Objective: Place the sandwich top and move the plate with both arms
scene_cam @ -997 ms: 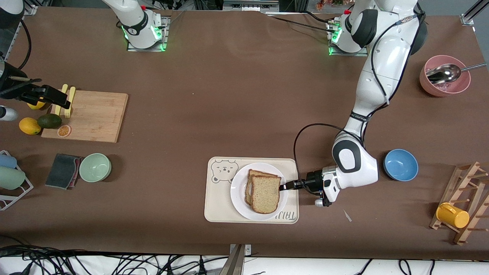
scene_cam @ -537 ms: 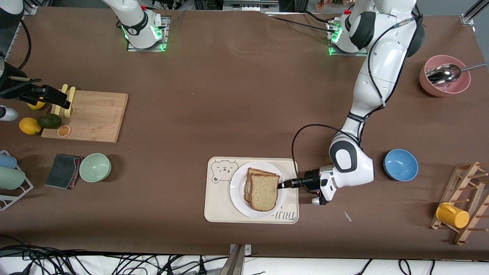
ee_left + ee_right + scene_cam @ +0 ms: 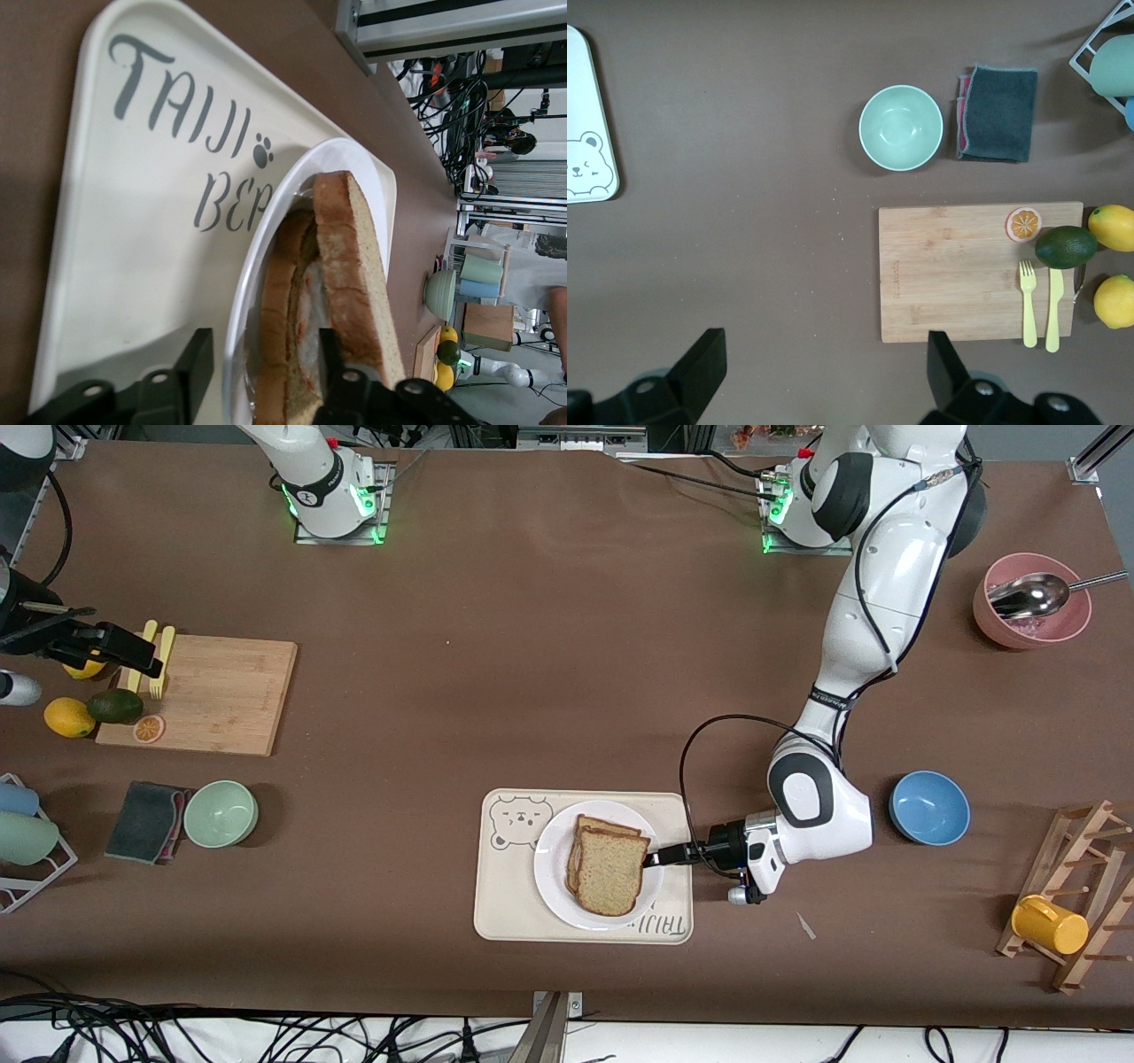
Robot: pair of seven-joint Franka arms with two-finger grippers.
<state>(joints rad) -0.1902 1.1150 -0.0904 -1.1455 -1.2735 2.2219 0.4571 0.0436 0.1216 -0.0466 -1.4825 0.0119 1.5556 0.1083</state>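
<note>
The sandwich top [image 3: 611, 872], a tan speckled slice with a brown crust, lies on another slice [image 3: 592, 826] on the round white plate [image 3: 549, 868]. The plate stands on the cream bear tray [image 3: 505, 908]. My left gripper [image 3: 657, 857] is low at the plate's rim on the side toward the left arm's end, open. In the left wrist view the left gripper [image 3: 263, 365] straddles the plate rim [image 3: 266, 257] and the lower slice, with the sandwich top [image 3: 354, 257] beside one finger. My right gripper [image 3: 146, 657] waits open over the cutting board's end; the right gripper [image 3: 824, 354] holds nothing.
A blue bowl [image 3: 929, 807] sits close to the left arm's elbow. A pink bowl with a spoon [image 3: 1032, 600] and a wooden rack with a yellow mug [image 3: 1050, 924] stand at that end. A cutting board [image 3: 213, 695], green bowl [image 3: 221, 813] and grey cloth [image 3: 146, 821] lie near the right gripper.
The left gripper's jaws have opened off the top slice, which has settled flatter on the slice below. The right arm has not moved.
</note>
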